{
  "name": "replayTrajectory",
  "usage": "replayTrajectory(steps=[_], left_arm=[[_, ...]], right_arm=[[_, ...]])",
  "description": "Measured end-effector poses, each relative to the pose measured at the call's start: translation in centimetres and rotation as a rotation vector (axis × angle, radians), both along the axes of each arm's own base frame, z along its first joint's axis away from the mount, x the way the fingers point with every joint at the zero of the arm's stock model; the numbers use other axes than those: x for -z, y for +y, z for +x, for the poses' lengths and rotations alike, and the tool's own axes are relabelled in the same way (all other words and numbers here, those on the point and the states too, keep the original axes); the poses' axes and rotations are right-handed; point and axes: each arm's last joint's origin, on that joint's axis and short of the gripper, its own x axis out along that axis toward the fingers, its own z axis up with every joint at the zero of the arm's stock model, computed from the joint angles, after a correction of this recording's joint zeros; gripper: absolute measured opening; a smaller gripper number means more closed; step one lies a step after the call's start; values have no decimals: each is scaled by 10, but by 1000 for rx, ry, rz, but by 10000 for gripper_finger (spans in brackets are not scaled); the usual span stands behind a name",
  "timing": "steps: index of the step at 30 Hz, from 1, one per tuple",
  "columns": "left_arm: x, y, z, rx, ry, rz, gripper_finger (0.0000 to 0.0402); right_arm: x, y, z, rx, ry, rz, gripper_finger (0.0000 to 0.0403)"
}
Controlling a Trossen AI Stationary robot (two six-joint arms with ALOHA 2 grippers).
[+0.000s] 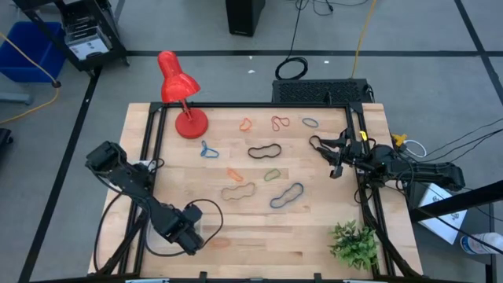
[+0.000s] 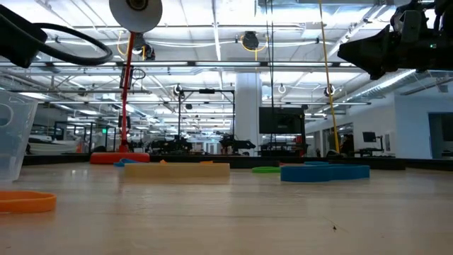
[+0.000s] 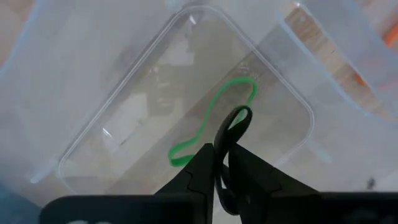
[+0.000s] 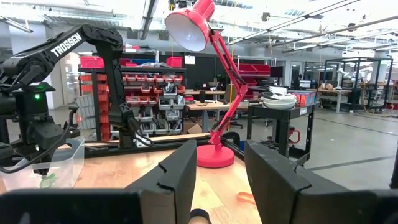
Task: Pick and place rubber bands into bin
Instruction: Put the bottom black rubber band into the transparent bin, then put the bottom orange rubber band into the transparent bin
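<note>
while my left fingers (image 3: 219,163) hang over the clear bin (image 3: 93,93) at the near left of the worktop (image 1: 314,244), pressed nearly together with a black rubber band (image 3: 231,127) looped between the tips, a green band (image 3: 214,118) lies flat on the bin's floor. beyond, more bands (image 1: 265,151) lie scattered mid-worktop. my right fingers (image 4: 217,180) hover parted and empty at the right edge, facing the red lamp (image 4: 208,68).

clear glossy plastic bin (image 3: 292,134); pale matt wood table (image 1: 314,236); glossy red lamp (image 1: 179,88); matt black pincer (image 3: 219,163).
</note>
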Motion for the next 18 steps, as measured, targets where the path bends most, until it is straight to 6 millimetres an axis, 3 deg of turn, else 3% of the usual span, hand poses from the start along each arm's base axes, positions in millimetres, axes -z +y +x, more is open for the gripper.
replayTrajectory(steps=[12,18], left_arm=[[-1,1,-1,37,7,-7,35],[-22,6,-6,38,-39,-54,23]], right_arm=[[0,0,0,0,0,-2,130],[0,0,0,0,0,-2,130]])
